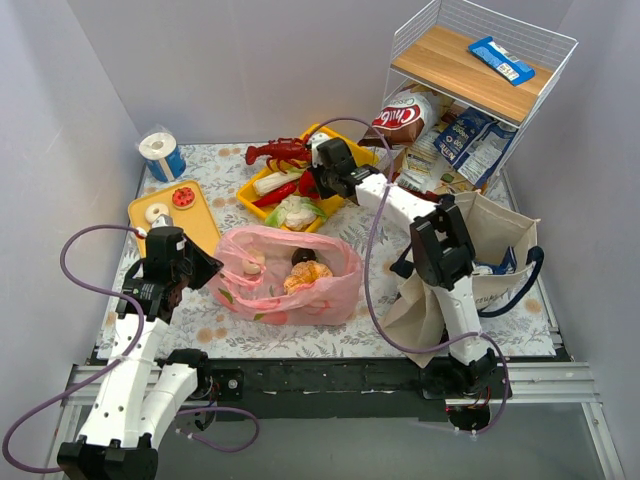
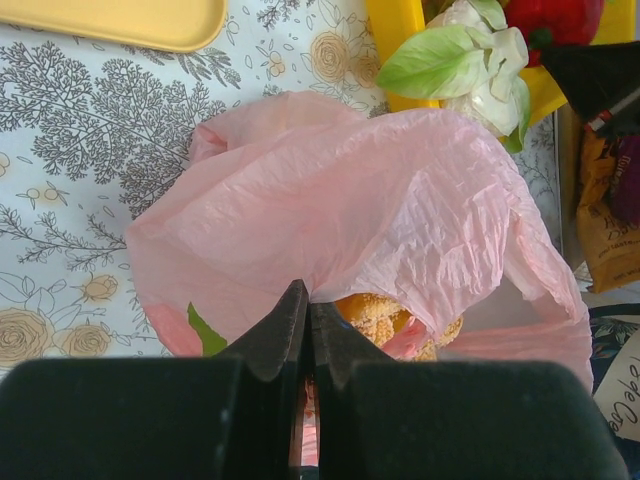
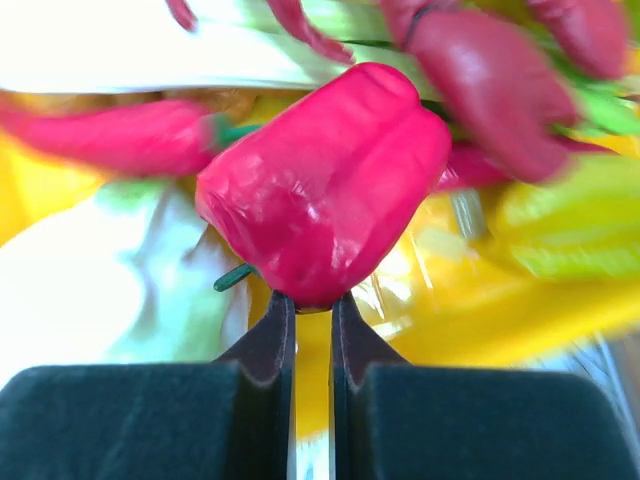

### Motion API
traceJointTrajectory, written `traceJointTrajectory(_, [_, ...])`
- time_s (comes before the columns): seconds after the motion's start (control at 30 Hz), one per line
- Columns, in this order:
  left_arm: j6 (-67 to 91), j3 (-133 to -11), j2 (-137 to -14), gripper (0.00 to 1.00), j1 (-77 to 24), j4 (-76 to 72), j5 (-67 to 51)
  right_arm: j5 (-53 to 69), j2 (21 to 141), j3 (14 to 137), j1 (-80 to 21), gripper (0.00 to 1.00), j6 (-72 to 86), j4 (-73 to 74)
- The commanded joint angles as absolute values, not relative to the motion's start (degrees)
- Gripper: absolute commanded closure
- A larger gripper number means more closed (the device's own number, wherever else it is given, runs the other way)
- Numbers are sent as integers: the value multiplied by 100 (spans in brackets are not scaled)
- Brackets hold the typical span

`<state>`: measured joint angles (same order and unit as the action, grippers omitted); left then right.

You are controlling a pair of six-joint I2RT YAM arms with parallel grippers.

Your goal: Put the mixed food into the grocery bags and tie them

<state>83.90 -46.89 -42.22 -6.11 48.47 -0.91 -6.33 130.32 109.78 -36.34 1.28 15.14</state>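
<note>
Left claw (image 2: 305,300): closed tight, pinching the near edge of the pink bag (image 2: 350,210), which lies on the bench (image 1: 215,330) just ahead. Right claw (image 3: 312,300): nearly closed, clamped on the red pepper (image 3: 325,180) tip; arm stretched forward over the yellow tray (image 3: 540,320).

snack bag (image 1: 405,118): you get white script starting "Chu", rest unclear
tote (image 2: 625,400): dark print, roughly "dge Co", cut by the frame edge
blue packet (image 1: 500,58): print too small to read
</note>
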Motion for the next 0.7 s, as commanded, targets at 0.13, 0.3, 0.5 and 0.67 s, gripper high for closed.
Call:
traceJointTrajectory(0.13, [8226,-4685,-4306,100,-580,4421,-351,-440,10997,9775,-3665,99,97,1125])
traceJointTrajectory(0.3, [8297,-4746,-4491,100,-580,4184,-641,-115,9635,9044,-3972,99,62,1265])
traceJointTrajectory(0.5, [8332,-4913,-4702,100,-580,4183,-879,-166,8711,8545,-5078,99,158,2326])
traceJointTrajectory(0.67, [8384,-5001,-4764,100,-580,4219,-1142,-264,8219,7771,-5862,99,579,2663])
